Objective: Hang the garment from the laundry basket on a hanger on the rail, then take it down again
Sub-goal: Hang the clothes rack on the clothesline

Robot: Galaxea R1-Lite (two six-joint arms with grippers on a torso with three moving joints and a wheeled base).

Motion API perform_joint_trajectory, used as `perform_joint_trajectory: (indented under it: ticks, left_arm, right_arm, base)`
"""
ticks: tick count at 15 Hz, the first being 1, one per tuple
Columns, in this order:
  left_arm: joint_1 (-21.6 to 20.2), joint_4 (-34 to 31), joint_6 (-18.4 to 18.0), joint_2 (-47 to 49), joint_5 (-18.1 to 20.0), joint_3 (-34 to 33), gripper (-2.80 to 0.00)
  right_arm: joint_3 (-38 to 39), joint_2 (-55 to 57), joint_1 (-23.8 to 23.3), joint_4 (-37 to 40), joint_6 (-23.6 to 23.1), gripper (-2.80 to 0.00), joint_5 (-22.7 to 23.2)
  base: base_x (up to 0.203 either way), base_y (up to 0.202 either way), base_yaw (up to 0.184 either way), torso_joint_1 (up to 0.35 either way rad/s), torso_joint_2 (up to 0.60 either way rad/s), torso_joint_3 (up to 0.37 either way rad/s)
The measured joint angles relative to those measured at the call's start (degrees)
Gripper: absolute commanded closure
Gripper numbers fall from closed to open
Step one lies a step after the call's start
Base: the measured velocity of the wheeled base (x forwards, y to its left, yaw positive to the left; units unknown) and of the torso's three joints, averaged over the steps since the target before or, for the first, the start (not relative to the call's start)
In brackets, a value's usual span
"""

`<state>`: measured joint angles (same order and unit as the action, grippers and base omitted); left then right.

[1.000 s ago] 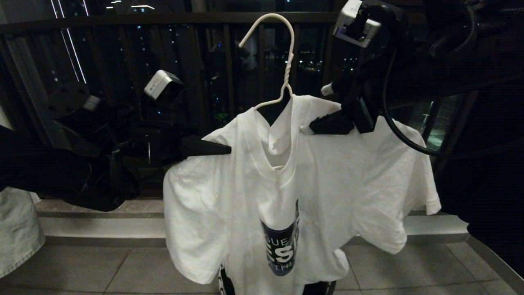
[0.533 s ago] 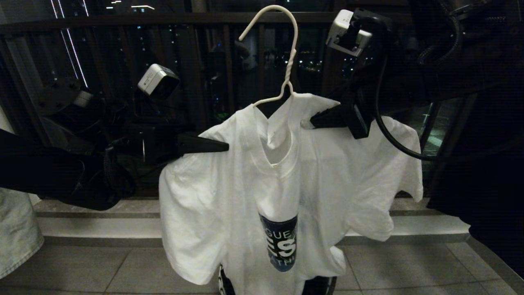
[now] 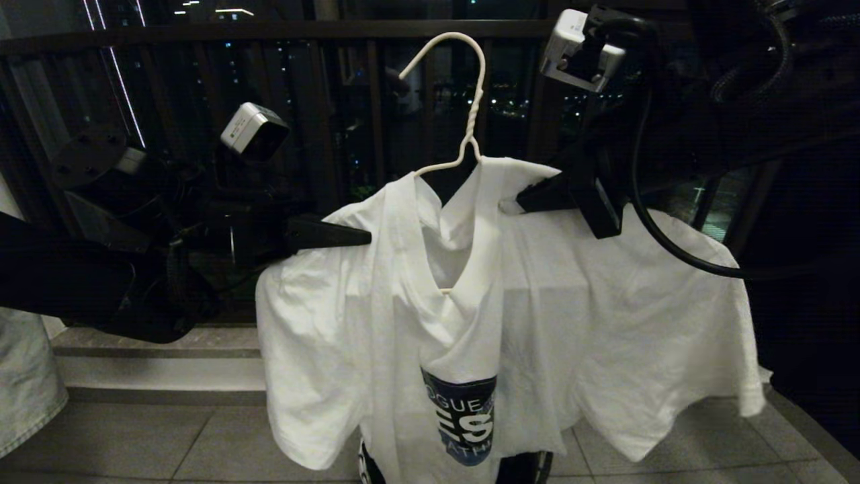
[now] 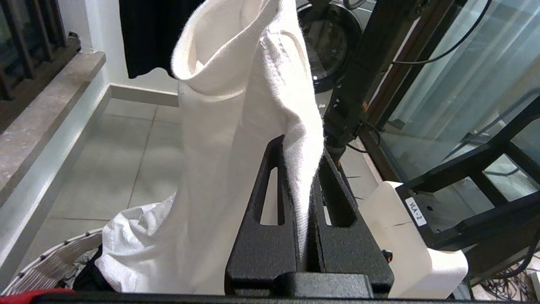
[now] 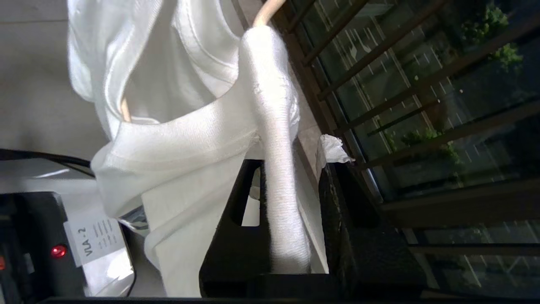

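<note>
Both grippers are holding the garment (image 3: 376,336) up in mid-air, the left gripper (image 3: 359,237) pinching one shoulder and the right gripper (image 3: 527,202) clamping the other over the hanger (image 3: 470,114). That looks like dressing done; the hook is catching nothing yet, so hanging it and taking it down are both waiting.

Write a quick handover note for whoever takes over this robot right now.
Left claw: shut on the T-shirt at one shoulder.
Right claw: closing around a fold of the shirt at the other shoulder; grip not confirmed.
Hanger: inside the shirt's neck, hook free in the air, on no rail in view.
Basket: on the floor below, some shirt fabric draping into it.
Done: shirt lifted, hanger threaded.
Left: hook it on the rail, then take it down.
</note>
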<state>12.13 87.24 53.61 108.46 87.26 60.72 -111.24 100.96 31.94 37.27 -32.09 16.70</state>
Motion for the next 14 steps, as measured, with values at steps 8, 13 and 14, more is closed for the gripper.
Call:
perform_joint_trajectory:
  ticks: [8,13,14]
  left_arm:
    - [-3.46,-0.05,-0.6,0.08,-0.07,2.14,-2.8]
    - [-10.75,-0.05,1.36,-1.64,-8.8,5.96,-2.8]
    - [-12.13,0.0,2.24,-1.96,-9.51,6.84,-2.8]
  right_arm:
    - [-0.04,-1.01,-0.09,0.11,-0.16,0.0,-0.02]
    - [0.0,-1.27,-0.47,0.22,-0.09,0.0,-0.11]
    - [-0.01,-1.27,-0.49,0.18,-0.02,0.0,-0.15]
  base:
    - [0.0,0.0,0.0,0.0,0.0,0.0]
    - [0.0,0.0,0.0,0.0,0.0,0.0]
    - [0.0,0.0,0.0,0.0,0.0,0.0]
